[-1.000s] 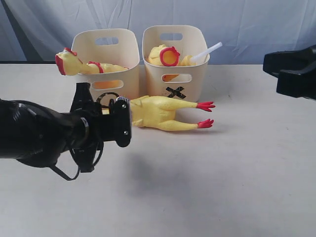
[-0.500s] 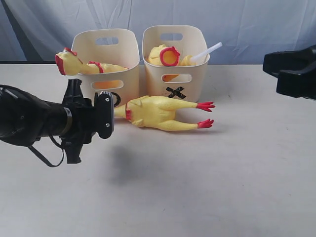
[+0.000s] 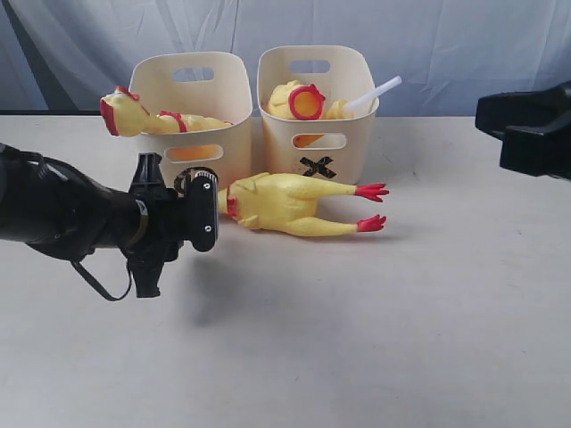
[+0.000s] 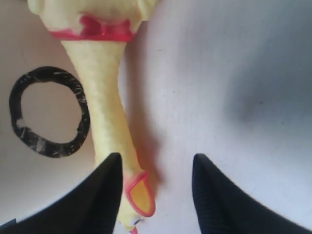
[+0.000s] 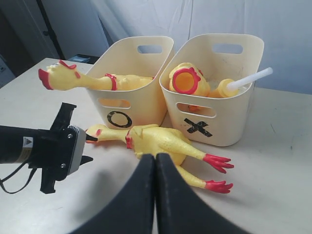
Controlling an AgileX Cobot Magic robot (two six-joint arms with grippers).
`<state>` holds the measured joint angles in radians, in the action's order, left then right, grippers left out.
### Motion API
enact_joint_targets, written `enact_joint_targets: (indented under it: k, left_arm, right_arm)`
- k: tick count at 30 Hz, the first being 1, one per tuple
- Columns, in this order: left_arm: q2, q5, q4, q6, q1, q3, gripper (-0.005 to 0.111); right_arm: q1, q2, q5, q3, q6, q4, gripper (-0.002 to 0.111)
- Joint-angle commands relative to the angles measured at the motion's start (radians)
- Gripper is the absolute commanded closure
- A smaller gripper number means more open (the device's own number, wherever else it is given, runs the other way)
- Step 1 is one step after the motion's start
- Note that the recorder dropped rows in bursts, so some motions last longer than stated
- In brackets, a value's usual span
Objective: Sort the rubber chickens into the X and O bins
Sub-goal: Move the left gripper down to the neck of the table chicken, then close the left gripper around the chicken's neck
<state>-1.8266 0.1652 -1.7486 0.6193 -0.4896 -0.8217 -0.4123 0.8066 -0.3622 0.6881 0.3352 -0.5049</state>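
Observation:
One rubber chicken (image 3: 285, 205) lies on the table in front of the bins, feet to the right. My left gripper (image 4: 156, 158) is open around its head, and the beak (image 4: 141, 195) sits close to one finger without being pinched. A second chicken (image 3: 134, 116) hangs over the left rim of the O bin (image 3: 227, 143). The third chicken (image 3: 303, 100), with a white tube (image 3: 375, 94), rests in the X bin (image 3: 357, 134). My right gripper (image 5: 156, 161) is shut on nothing, held back from the bins at the right.
The two tubs stand side by side at the back of the pale table (image 3: 357, 339), before a blue-grey cloth backdrop (image 3: 446, 45). The black right arm (image 3: 526, 129) hovers at the right edge.
My left arm drew back to the left, then came a little way right again toward the lying chicken's head. The chickens, bins and right arm have not moved.

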Motion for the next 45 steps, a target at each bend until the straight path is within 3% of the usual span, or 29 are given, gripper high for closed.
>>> enact_joint_targets:
  k: [1,11,45]
  left_arm:
    - [-0.012,0.009,0.004,0.038,0.004,-0.024,0.063]
    - [-0.071,0.036,0.004,0.11,0.001,-0.07,0.063]
    - [-0.177,0.098,0.004,0.114,-0.02,-0.181,0.063]
  right_arm:
    - [0.002,-0.004,0.006,-0.005,0.003,0.0,0.109]
    - [0.002,-0.004,0.007,-0.005,0.003,0.001,0.109]
    - [0.002,-0.004,0.006,-0.005,0.003,-0.001,0.109]
